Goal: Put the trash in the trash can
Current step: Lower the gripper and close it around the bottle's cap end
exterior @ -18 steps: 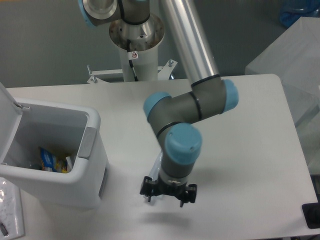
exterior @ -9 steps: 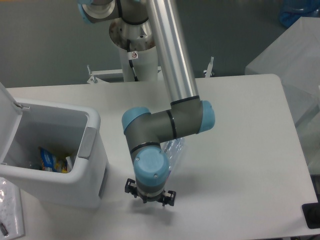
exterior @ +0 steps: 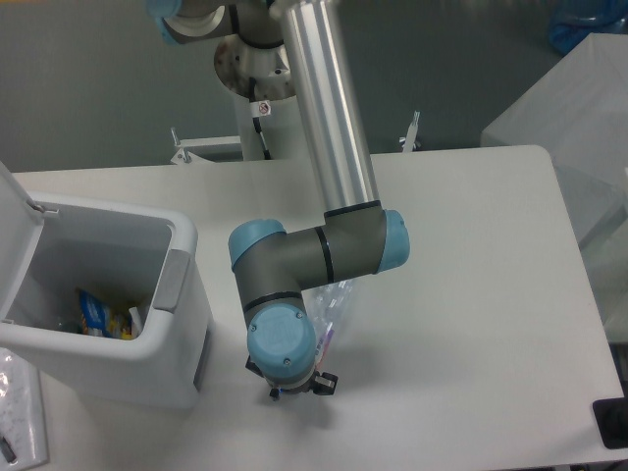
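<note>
The trash I can see is a crumpled clear plastic bag (exterior: 335, 301) with a purple spot, lying on the table and partly hidden behind the arm's elbow. My gripper (exterior: 294, 385) points straight down just in front and left of it. The blue wrist cap covers the fingers, so only black edges show, and I cannot make out any contact with the bag. The trash can (exterior: 181, 294), a boxy white bin with a grey latch panel, stands at the left with its lid (exterior: 14, 193) swung open.
Blue-yellow wrappers (exterior: 98, 314) lie inside the bin. A clear-white plastic piece (exterior: 18, 412) with dark marks sits at the bottom left edge. A black object (exterior: 613, 422) is at the table's right front corner. The arm's base (exterior: 265, 69) stands behind the table.
The arm has swung left and lowered. The wrist and gripper moved from mid-table toward the bin side, and the bag now shows to the right of the wrist.
</note>
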Robot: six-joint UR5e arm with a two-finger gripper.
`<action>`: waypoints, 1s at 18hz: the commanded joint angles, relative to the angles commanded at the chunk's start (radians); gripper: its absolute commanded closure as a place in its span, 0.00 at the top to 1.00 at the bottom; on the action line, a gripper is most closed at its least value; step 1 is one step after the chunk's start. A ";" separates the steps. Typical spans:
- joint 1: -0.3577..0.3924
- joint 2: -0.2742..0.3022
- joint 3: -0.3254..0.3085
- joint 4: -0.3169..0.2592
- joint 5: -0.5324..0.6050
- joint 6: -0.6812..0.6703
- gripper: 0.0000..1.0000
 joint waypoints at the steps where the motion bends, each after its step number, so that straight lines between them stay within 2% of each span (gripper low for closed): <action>1: 0.002 0.003 0.002 0.002 0.000 0.017 0.06; 9: 0.097 0.064 0.046 0.003 -0.041 0.038 0.06; 15: 0.186 0.130 0.101 0.017 -0.250 0.034 0.06; 18: 0.230 0.173 0.149 0.031 -0.438 -0.013 0.06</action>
